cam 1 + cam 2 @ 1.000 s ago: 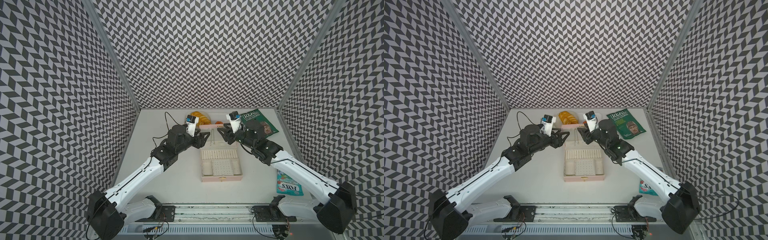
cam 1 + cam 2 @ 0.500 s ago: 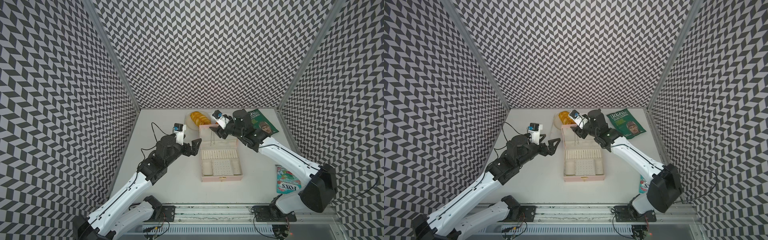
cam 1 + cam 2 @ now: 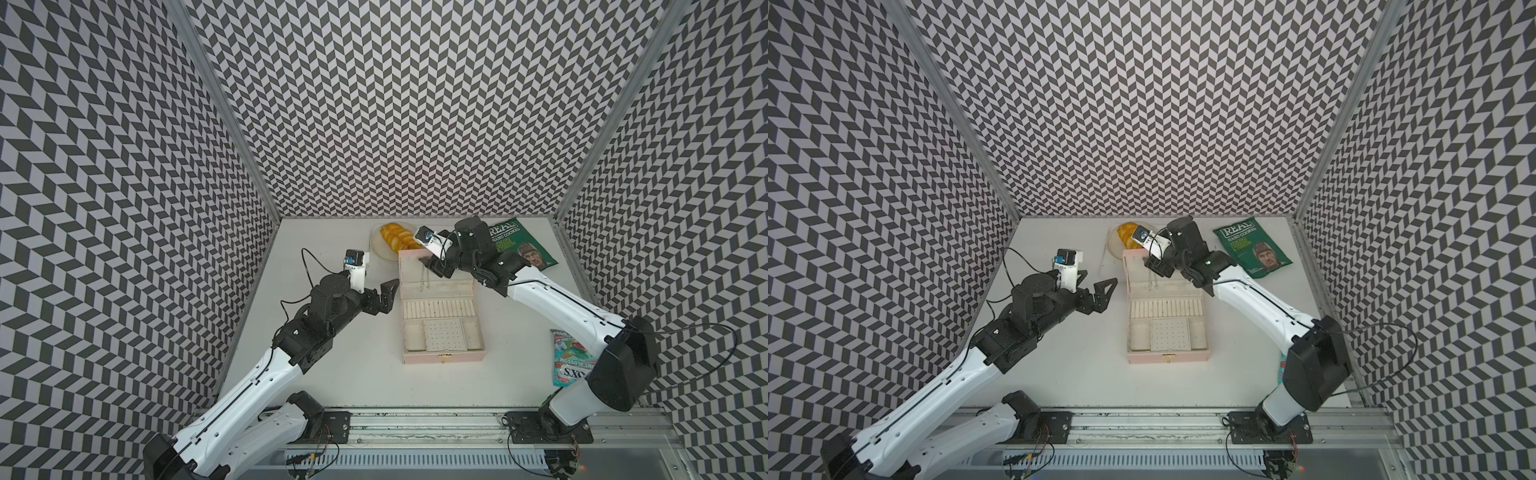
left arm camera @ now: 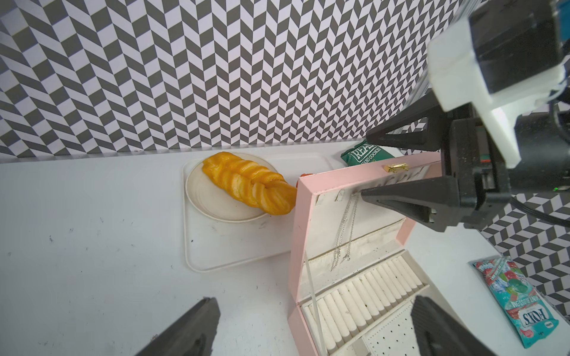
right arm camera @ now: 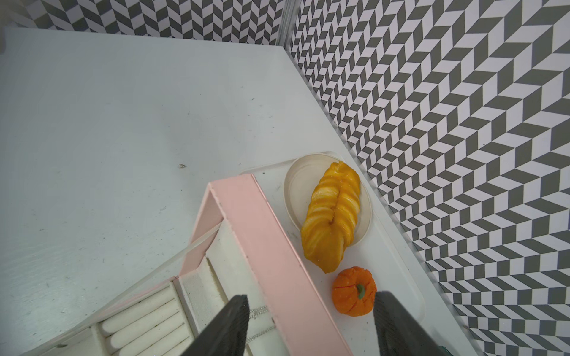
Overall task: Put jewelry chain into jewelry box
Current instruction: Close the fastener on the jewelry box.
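Note:
The pale pink jewelry box lies open mid-table with its lid upright at the far end. The thin silver jewelry chain hangs from a hook inside the lid, its lower end resting in the cream interior. My right gripper is open and straddles the lid's top edge, one finger inside just above the chain and one behind the lid. It holds nothing. My left gripper is wide open and empty, just left of the box.
Behind the lid, a white tray carries a plate with a braided yellow bread and a small orange pumpkin. A green crisps bag lies back right. A mint bag lies front right.
My left gripper let go at the lid, opened fully and drew back to the left of the box. My right gripper slid left along the lid's top edge and opened wider.

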Tool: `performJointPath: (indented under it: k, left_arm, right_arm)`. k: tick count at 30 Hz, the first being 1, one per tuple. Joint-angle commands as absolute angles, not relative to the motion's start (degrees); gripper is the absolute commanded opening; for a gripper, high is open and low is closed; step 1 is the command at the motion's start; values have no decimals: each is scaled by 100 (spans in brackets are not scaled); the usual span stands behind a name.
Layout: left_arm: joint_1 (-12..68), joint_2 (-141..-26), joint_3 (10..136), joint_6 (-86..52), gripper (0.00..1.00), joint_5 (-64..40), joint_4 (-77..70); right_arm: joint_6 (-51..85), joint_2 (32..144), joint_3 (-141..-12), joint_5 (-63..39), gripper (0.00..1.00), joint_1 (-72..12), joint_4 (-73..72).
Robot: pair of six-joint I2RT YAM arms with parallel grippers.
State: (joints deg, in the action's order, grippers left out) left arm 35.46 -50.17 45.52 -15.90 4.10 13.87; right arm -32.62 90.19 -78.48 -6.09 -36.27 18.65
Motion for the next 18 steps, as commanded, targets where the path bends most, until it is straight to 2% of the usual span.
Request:
performJointPath:
  k: [1,9,18]
  left_arm:
    - [3507,-4933,4512,-1485,100,483,1336]
    - [3507,-4922,4483,-1484,100,477,1327]
    - [3507,-4913,4459,-1474,100,468,1310]
  right_arm:
    - [-3409,9117,-7889,-389,66,-3674,1772]
    - [-3568,9224,-7902,-100,64,-3722,1757]
    - [-3652,9193,-7821,15,56,-3727,1758]
